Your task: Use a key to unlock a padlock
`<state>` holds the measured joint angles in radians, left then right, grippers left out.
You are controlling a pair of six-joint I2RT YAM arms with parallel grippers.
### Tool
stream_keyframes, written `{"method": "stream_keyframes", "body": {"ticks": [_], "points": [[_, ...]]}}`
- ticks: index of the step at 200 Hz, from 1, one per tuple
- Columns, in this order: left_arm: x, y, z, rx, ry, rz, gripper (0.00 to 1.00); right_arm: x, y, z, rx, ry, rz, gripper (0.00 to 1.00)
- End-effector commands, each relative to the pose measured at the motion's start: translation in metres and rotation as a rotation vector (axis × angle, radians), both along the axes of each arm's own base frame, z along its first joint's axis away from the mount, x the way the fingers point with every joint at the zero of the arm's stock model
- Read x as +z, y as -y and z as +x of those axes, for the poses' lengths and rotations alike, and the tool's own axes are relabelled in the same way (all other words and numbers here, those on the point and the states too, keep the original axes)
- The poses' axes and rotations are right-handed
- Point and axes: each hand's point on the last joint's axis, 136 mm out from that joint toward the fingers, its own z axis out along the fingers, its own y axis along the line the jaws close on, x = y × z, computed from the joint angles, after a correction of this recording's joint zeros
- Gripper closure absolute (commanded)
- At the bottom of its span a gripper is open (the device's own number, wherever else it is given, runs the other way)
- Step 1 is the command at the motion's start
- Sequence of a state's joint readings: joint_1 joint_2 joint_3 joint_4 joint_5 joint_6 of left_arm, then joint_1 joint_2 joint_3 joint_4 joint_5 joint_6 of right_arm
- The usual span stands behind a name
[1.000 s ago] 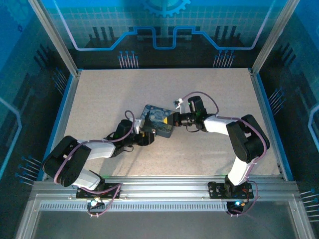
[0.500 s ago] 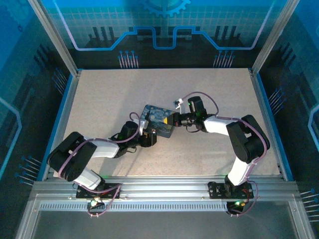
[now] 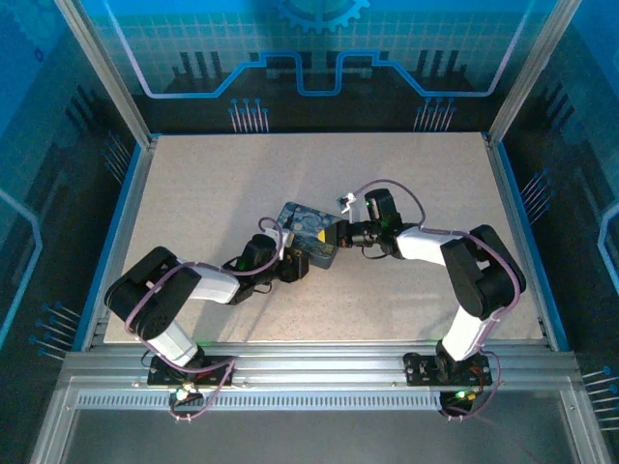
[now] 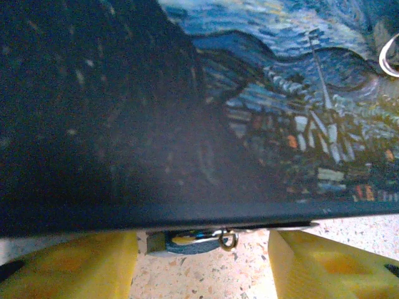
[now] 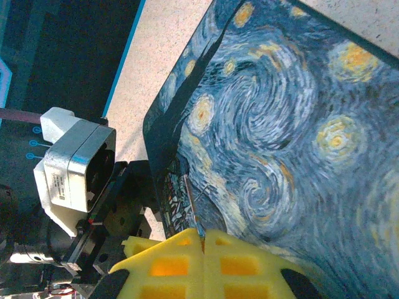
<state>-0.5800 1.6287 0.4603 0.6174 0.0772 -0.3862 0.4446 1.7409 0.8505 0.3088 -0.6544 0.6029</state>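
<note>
The flat box printed with the night-sky painting lies mid-table, its lid shut. My right gripper is shut over the top of that lid, the yellow pads pressed together; from above, this gripper sits at the box's right end. My left gripper stands open at the box's near side, a yellow pad on each side of a small brass loop under the lid's edge. The padlock and the key are hidden.
A grey and blue part shows past the shut lid's near edge. A pale ring peeks in at the left wrist view's right edge. Speckled tabletop surrounds the box, bounded by blue rails.
The left arm has swung right and closed in on the box's near side. The box has not shifted and its lid is still shut under the right gripper.
</note>
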Motion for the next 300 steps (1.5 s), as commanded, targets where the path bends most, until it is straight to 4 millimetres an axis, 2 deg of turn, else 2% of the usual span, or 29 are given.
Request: {"method": "stream_keyframes", "body": {"ticks": [1,53,98,182,233,261,300], "points": [[0.001,0.018,-0.001,-0.042,0.003,-0.027,0.43,-0.035,0.004,-0.026,0.004,-0.127,-0.081,0.99],[0.001,0.021,-0.001,-0.029,0.005,-0.041,0.52,-0.035,0.001,-0.027,0.007,-0.127,-0.081,0.99],[0.003,0.02,0.001,-0.011,0.008,-0.048,0.65,-0.035,0.0,-0.027,0.007,-0.125,-0.083,0.99],[0.003,0.019,0.003,0.007,0.001,-0.056,0.67,-0.034,-0.004,-0.028,0.014,-0.126,-0.083,0.99],[0.009,0.02,0.003,0.007,0.003,-0.071,0.78,-0.03,-0.005,-0.027,0.013,-0.106,-0.081,0.99],[0.013,0.021,0.001,0.005,-0.006,-0.082,0.8,-0.015,-0.007,-0.021,0.013,-0.049,-0.067,1.0],[0.024,0.024,-0.007,-0.001,-0.047,-0.13,0.8,0.022,-0.006,-0.012,0.02,0.083,-0.071,1.0]]}}
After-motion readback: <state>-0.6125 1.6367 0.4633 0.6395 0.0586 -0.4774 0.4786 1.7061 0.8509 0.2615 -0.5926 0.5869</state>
